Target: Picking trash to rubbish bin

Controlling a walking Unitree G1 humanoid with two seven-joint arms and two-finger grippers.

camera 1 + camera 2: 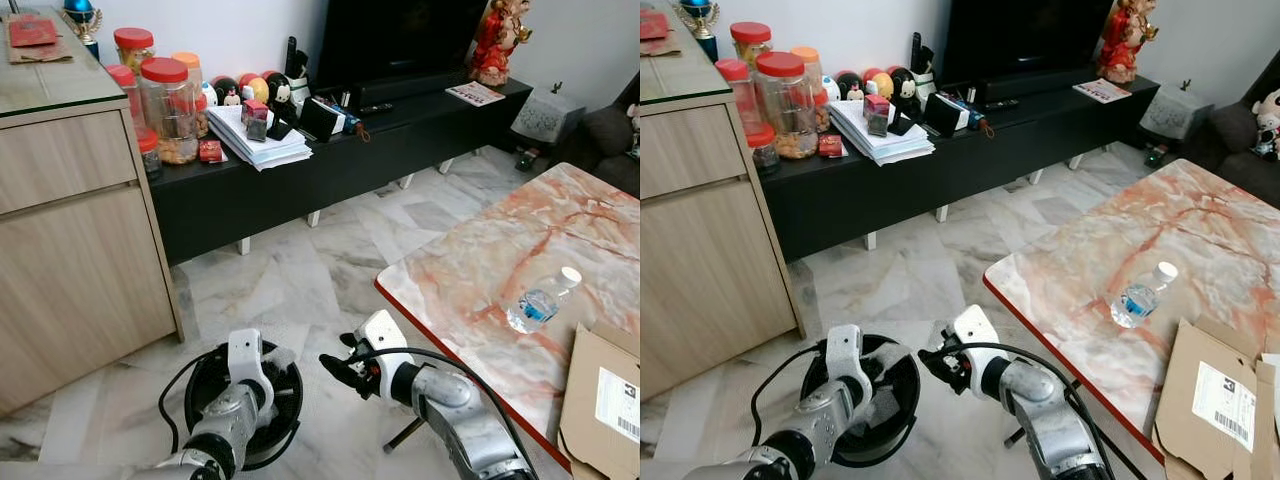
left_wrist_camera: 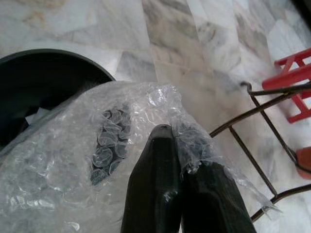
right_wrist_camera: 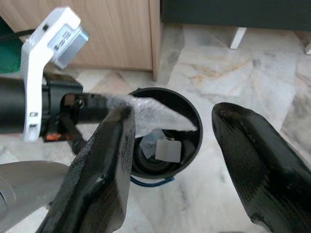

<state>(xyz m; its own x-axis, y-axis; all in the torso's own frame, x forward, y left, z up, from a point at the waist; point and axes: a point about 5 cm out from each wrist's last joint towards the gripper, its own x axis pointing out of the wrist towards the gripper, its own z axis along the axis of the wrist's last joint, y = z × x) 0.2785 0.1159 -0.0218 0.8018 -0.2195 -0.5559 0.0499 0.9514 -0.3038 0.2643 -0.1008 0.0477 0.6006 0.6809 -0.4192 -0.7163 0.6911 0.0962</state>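
A round black rubbish bin (image 1: 292, 402) stands on the marble floor just in front of me, with bits of white trash at its bottom (image 3: 164, 149). My left gripper (image 2: 170, 133) hangs over the bin's rim, shut on a crumpled sheet of clear bubble wrap (image 2: 73, 145). The wrap (image 3: 155, 116) sticks out past the fingers above the bin's mouth. My right gripper (image 1: 335, 367) hovers low beside the bin on its right, open, with nothing between its fingers (image 3: 104, 160).
A marble-topped table (image 1: 470, 270) with a red edge stands at the right, carrying a plastic water bottle (image 1: 540, 300) and flat cardboard (image 1: 600, 400). Its wire legs (image 2: 262, 121) are close to the bin. A wooden cabinet (image 1: 70, 250) stands left, and a black TV console (image 1: 300, 185) is behind.
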